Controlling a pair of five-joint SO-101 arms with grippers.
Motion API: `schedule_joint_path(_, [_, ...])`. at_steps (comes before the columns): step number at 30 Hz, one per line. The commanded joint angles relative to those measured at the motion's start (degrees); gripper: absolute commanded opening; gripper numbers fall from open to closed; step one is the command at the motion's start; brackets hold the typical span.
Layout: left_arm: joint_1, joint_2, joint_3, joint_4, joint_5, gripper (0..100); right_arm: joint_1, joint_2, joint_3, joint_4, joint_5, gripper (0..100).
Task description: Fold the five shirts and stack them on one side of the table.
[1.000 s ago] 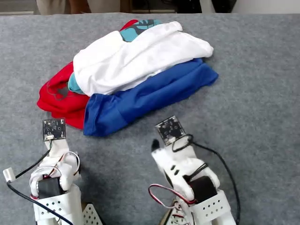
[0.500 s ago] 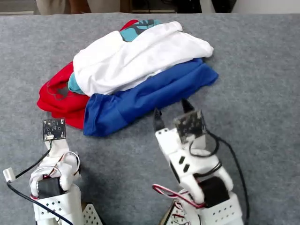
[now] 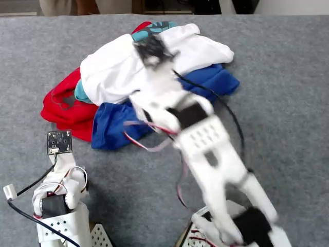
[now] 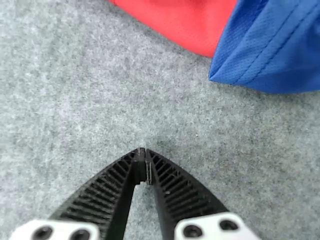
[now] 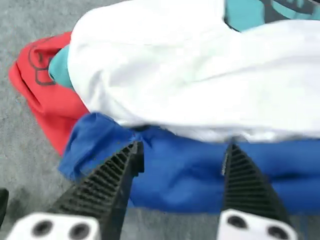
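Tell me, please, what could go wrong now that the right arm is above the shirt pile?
1. The open right end effector straddles where the white shirt overlaps the blue shirt; closing may pinch both.
2. The pile is tangled, so lifting one shirt could drag the red shirt along.

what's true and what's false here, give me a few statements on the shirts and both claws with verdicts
1. The left claw is shut, over bare table. True.
2. The right claw is shut on the blue shirt. False: it is open above that shirt, gripping nothing.
3. The white shirt lies over the blue shirt. True.
4. The shirts are folded in a neat stack. False: they lie in a crumpled heap.
5. The red shirt tops everything. False: it pokes out from under the white shirt.
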Motion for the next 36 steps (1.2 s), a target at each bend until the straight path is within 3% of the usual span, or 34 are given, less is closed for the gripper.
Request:
schedule_joint_path(1, [-0.1,0.0,0.7,-0.8,0.6,2,-2.2,10.2,-12.6,-2.8,-0.5,26.3])
schedule_joint_path(13, [-0.1,0.0,0.7,-0.8,0.6,2,-5.2,49.3,-46.3,-1.9,-0.5,26.1])
schedule_joint_path(18, [0.0,0.0,0.7,-0.8,0.6,2,-5.0,59.4,-60.4,8.6,-0.5,24.5])
schedule_joint_path(23, [0.1,0.0,0.7,-0.8,0.6,2,-4.9,64.7,-75.7,17.4,-0.1,0.0])
schedule_joint_path(25, [-0.3,0.0,0.7,-0.8,0.6,2,-4.8,66.3,-81.0,20.4,-0.1,3.7])
schedule_joint_path(36, [-0.4,0.0,-6.1,0.4,0.6,2,-4.7,69.2,-107.1,42.4,-0.1,0.2])
